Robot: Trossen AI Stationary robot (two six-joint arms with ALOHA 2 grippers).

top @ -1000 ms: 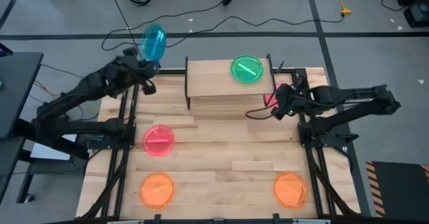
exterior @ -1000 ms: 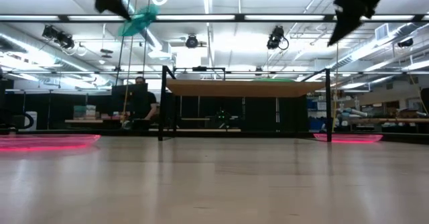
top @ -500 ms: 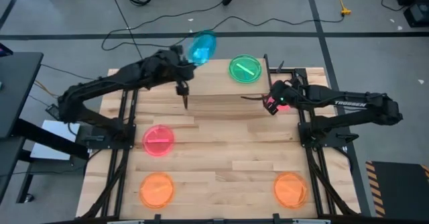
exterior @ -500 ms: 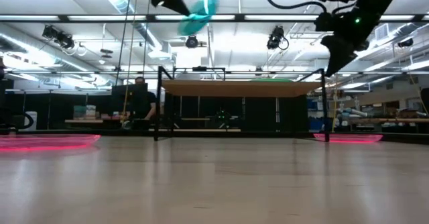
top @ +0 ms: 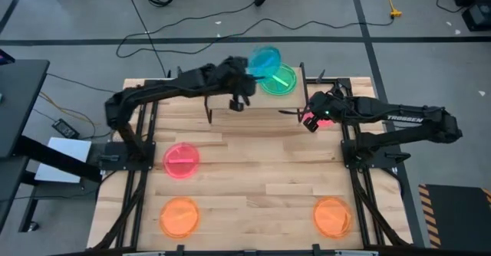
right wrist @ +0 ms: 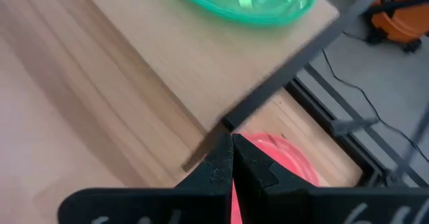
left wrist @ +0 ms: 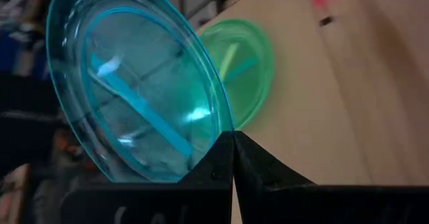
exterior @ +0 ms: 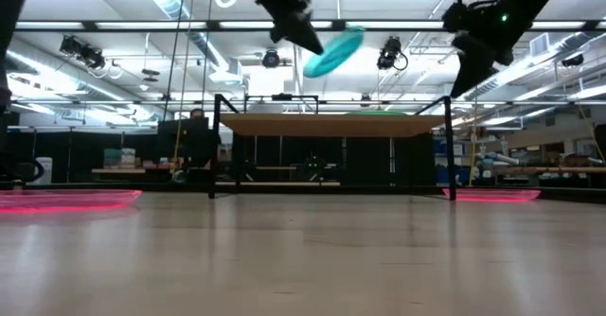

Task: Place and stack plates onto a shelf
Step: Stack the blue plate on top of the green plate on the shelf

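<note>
My left gripper [top: 245, 76] is shut on a teal plate [top: 266, 59] and holds it in the air over the light-wood shelf [top: 265, 106], beside the green plate [top: 284, 82] that lies flat on the shelf's right half. In the low view the teal plate [exterior: 333, 51] hangs tilted above the shelf board [exterior: 331, 125]. My right gripper [top: 310, 118] is shut and hovers off the shelf's right end, above a pink-red plate [right wrist: 278, 158] lying on the table. My left gripper pinches the teal plate's rim [left wrist: 224, 127] between its two fingers. The plate is lifted clear and tilted, its far side higher, over the shelf next to the green plate [left wrist: 241, 63].
A second pink-red plate [top: 181, 162] lies on the table's left half. Two orange plates [top: 179, 216] [top: 332, 216] lie near the table's near edge. Black frame rails run along both sides of the table. The table's middle is bare wood.
My left gripper has carried the teal plate from beyond the table's far-left corner toward the right, over the shelf, up to the green plate. The plate has stayed tilted in the hold. My right gripper has come down a little beside the shelf's right end.
</note>
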